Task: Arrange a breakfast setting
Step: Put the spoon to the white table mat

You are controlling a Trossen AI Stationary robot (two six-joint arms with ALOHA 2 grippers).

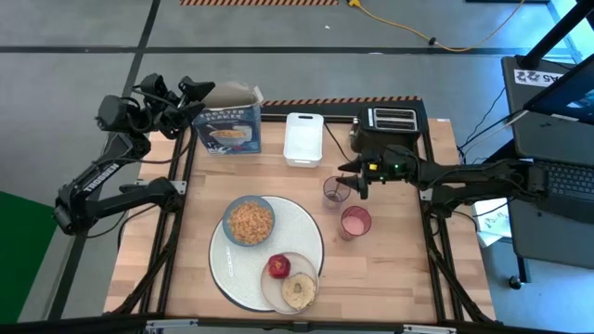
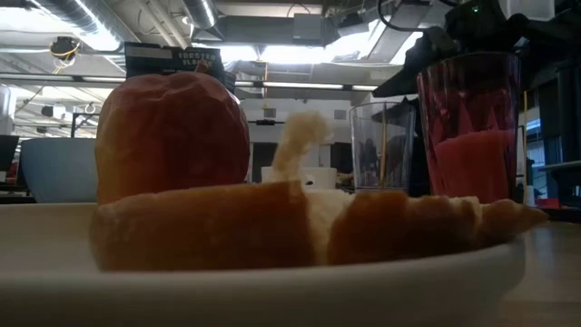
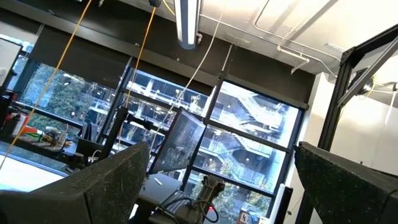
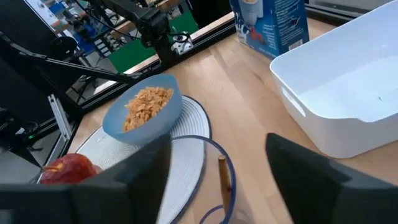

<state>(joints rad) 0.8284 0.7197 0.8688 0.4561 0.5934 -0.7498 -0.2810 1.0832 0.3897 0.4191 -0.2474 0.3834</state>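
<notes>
Wooden table (image 1: 390, 269), setting grouped near front | right gripper (image 1: 345, 185) part-closed just above clear tinted cup (image 1: 334, 192), wooden spoon (image 4: 222, 182) inside, apparently for gripping | left gripper (image 1: 190, 90) wide, parked beyond the table's back-left corner, empty

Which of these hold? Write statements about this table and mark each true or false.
1. The blue bowl holds cereal and sits on the big white plate. True.
2. The red apple lies in the white tray. False: it is on the small cream plate, beside the bread round.
3. The right pincer is at the clear cup. True.
4. Both cups are empty. False: the pink cup holds a pink drink.
5. The left pincer waits open by the cereal box. True.
</notes>
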